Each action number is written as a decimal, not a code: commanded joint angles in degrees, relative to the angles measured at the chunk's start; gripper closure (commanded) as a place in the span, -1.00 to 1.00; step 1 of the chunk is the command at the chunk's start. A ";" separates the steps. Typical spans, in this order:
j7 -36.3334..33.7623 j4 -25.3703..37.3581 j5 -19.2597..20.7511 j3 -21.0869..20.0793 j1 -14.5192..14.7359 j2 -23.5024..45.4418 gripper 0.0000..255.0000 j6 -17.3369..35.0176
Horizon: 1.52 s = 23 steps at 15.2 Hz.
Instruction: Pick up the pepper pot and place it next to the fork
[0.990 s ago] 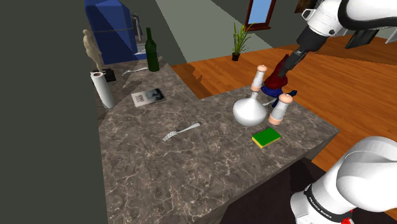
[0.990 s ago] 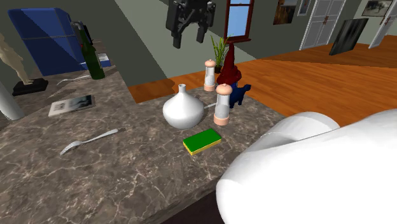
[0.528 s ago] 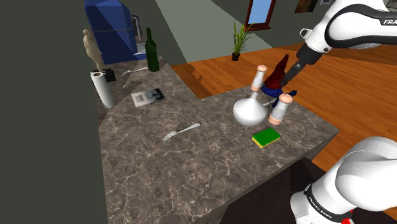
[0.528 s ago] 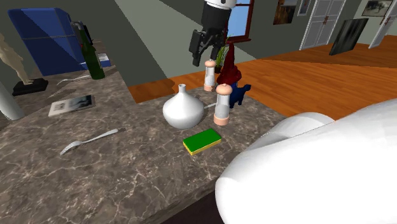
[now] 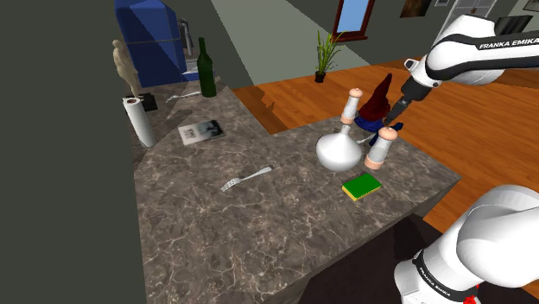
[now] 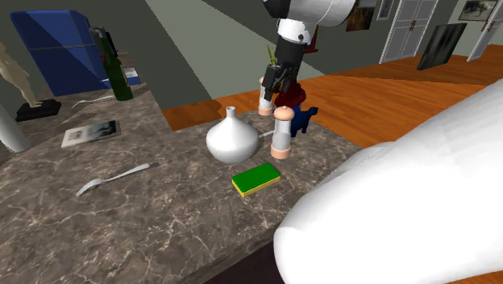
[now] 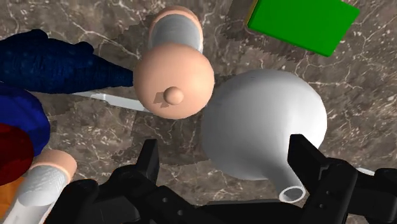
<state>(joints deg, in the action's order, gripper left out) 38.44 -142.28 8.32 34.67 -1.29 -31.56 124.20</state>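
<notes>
Pepper pot [image 5: 380, 148], peach-capped, stood upright on the marble worktop [image 5: 259, 233], just beside a white vase [image 5: 339, 151], near a green sponge [image 5: 362, 186] and well apart from the fork [image 5: 245, 180]. Black claw [image 7: 227, 156] hovered above it, fingers spread, grasping nothing.

Counter [image 5: 259, 242]: dark grey-brown marble, pale veins. Vase [image 5: 339, 151]: plain white. Pepper pot [image 5: 381, 147] just beside vase: peach cap and base, pale grey body. Second pot [image 5: 351, 104] behind vase: same colours. Sponge [image 5: 361, 186] near vase: green top, yellow edge. Gnome [image 5: 377, 97]: red hat, blue body. Fork [image 5: 246, 179]: silver. Gripper [image 7: 224, 149]: black.
</notes>
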 commanded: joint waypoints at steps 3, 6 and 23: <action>6.50 1.62 -2.09 6.33 2.19 6.45 -1.00 4.13; 7.14 0.49 -2.87 7.22 2.96 8.05 -1.00 6.73; 8.44 -1.00 -4.52 8.76 4.43 10.82 1.00 10.72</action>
<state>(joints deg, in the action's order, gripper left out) 46.87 -143.23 3.80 43.40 3.15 -20.77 134.93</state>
